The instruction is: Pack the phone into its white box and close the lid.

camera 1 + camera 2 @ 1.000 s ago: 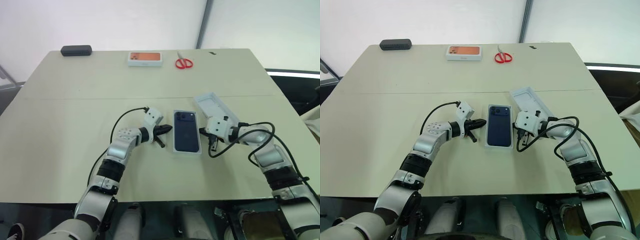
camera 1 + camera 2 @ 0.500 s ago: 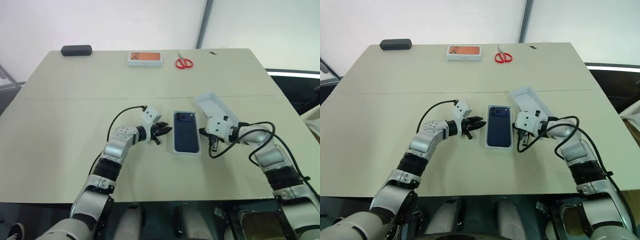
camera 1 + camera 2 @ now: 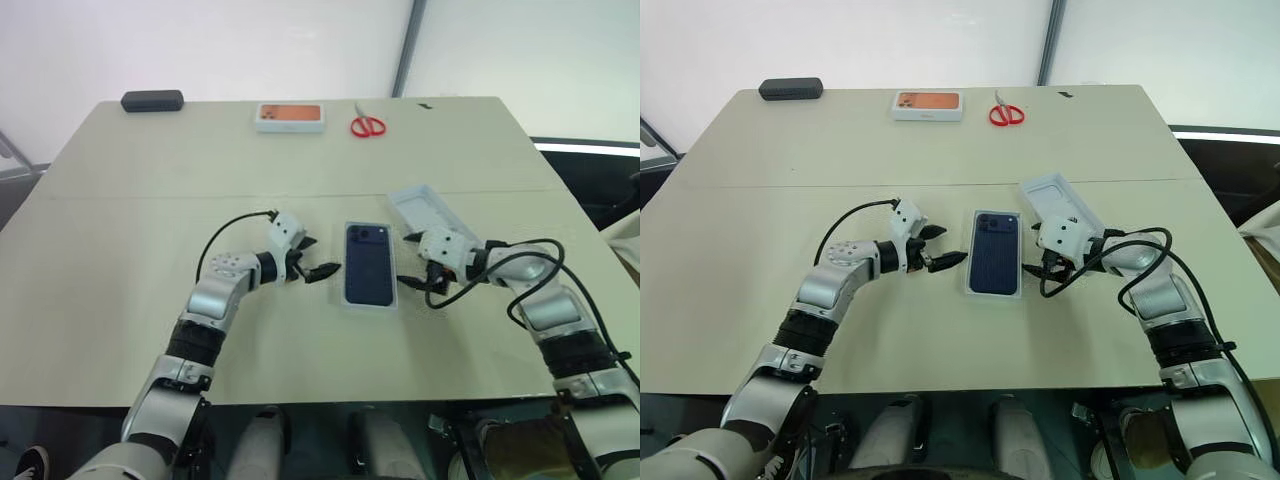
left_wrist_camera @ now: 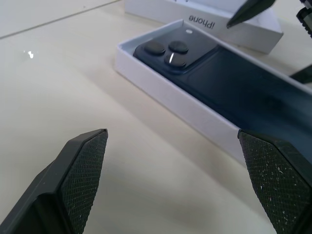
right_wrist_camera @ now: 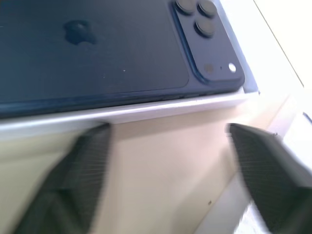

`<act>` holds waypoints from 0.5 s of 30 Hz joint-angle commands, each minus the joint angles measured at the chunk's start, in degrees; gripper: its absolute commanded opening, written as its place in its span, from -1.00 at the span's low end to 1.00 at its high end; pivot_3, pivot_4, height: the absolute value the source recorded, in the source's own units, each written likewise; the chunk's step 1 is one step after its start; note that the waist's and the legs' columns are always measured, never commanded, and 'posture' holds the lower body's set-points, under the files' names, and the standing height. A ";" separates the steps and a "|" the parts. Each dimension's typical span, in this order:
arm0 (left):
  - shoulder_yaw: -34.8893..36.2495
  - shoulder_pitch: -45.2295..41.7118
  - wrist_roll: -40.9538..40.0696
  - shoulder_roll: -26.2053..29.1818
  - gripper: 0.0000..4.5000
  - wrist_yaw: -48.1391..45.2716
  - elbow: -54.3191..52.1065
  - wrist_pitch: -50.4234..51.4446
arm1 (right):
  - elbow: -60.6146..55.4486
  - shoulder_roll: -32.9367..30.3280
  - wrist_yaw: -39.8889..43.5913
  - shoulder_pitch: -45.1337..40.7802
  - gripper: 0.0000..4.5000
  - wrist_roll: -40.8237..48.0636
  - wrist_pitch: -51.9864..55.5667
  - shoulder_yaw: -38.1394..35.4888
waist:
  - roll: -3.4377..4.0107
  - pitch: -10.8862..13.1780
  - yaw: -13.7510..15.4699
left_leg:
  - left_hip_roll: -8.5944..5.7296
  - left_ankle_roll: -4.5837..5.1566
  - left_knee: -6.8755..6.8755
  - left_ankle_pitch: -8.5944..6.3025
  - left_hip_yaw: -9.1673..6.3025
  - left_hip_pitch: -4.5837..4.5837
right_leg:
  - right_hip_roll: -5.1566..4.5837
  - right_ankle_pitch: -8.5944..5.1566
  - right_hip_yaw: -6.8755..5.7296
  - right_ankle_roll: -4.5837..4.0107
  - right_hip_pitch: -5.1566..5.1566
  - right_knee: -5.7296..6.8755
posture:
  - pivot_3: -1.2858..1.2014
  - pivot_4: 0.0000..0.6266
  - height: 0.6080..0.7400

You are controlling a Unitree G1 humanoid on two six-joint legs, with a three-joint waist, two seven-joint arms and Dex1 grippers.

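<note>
A broad beige table (image 3: 150, 230) stands before pale wall panels, its top carrying a faint seam across the middle. Near the centre lies the white box (image 3: 369, 303), a shallow tray with low white walls, and the phone (image 3: 369, 265) rests inside it, back upward: dark navy, glossy, a raised camera bar across the far end with three lenses at its left, and a faint apple logo at mid-back seen from the right wrist. Just beside the tray, on its right and angled away, sits the lid (image 3: 428, 210), open side up, plain white within; its side wall reads "iPhone" in grey letters in the left wrist view. The left gripper (image 3: 316, 257) sits low over the table close to the tray's left edge, black fingers (image 4: 80, 168) spread wide, holding nothing. The right gripper (image 3: 408, 262) is at the tray's right edge, between tray and lid, jaws likewise wide apart and empty. Along the far edge, well apart from all this: a dark oblong case (image 3: 152, 101), an orange-printed box (image 3: 291, 117) with white border, and red-handled scissors (image 3: 367, 124). Printing on the orange box is too small to read.
</note>
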 commanded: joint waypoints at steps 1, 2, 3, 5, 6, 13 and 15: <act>2.55 1.20 -3.08 2.51 1.00 -2.03 -5.32 0.07 | -4.03 -2.07 0.98 -0.41 0.96 2.27 0.52 -2.34 | 0.03 0.01 -0.02 | 0.01 0.00 0.00 0.00 0.00 0.00 | 0.00 0.00 0.00 0.00 0.00 0.00 | 0.03 -0.52 1.00; 3.02 1.50 -3.74 3.24 1.00 -2.42 -6.11 0.18 | -4.64 -2.41 1.14 -0.44 0.96 2.77 1.33 -2.64 | 0.04 0.02 -0.02 | 0.02 0.00 0.00 0.00 0.01 0.00 | 0.00 0.00 0.01 0.00 -0.01 0.00 | 0.03 -0.52 1.00; 3.31 1.75 -4.10 3.99 1.00 -2.55 -6.68 0.56 | -4.92 -2.91 1.12 -0.48 0.96 2.86 1.79 -2.76 | 0.03 0.02 0.00 | 0.04 0.00 0.00 0.00 0.01 0.00 | -0.01 0.00 0.02 0.00 -0.01 0.00 | 0.03 -0.52 1.00; 3.65 2.54 -3.81 5.56 1.00 -2.71 -7.51 -1.16 | -5.13 -3.76 1.32 -0.42 0.96 3.39 3.23 -3.32 | 0.03 0.02 0.10 | 0.04 0.00 0.00 0.00 0.00 0.00 | -0.01 0.00 0.01 0.00 -0.01 0.00 | 0.03 -0.52 1.00; 3.88 2.92 -4.00 6.24 1.00 -2.90 -7.85 -1.52 | -5.01 -4.21 1.20 -0.34 0.96 3.41 3.53 -3.55 | 0.03 0.02 0.12 | 0.04 0.00 0.01 0.00 0.00 0.00 | -0.01 0.00 0.01 0.00 0.00 0.00 | 0.03 -0.52 1.00; 6.64 8.23 -5.68 12.12 1.00 -5.60 -12.30 -4.66 | -6.97 -5.88 -1.12 2.37 0.96 6.21 9.17 -8.44 | 0.04 0.03 0.21 | 0.08 0.02 -0.01 -0.01 0.02 -0.02 | -0.06 -0.01 0.02 -0.01 -0.01 -0.01 | 0.03 -0.52 1.00; 7.26 9.14 -5.29 12.33 1.00 -4.48 -13.23 -7.40 | -6.72 -4.19 -4.19 -0.29 0.96 5.96 15.61 -8.49 | 0.05 0.03 0.09 | 0.12 0.02 0.00 -0.01 0.01 0.00 | -0.07 0.00 0.06 -0.02 -0.02 -0.01 | 0.03 -0.52 1.00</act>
